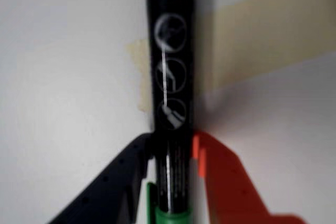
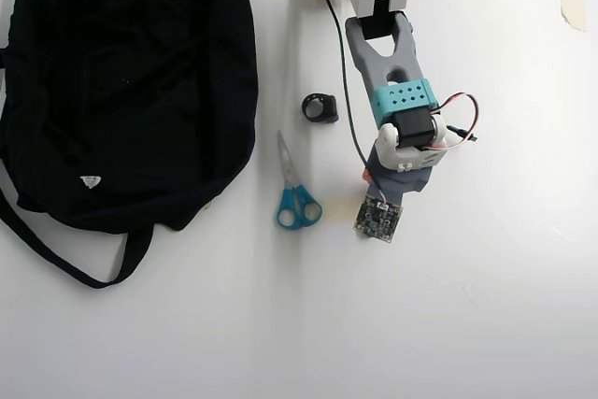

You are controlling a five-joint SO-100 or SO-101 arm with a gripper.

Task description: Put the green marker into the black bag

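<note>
Gripping green marker point(image 1: 170, 103) in wrist view, our gripper point(image 1: 170, 153) has black & orange fingers clamped on barrel, over white table point(image 1: 63, 77). Overhead: black bag point(image 2: 131, 81) lies far left w/ scissors point(image 2: 294, 189) between bag & arm.

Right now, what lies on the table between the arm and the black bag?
In the overhead view, blue-handled scissors and a small black ring-shaped thing lie on the white table between the arm and the black bag.
</note>
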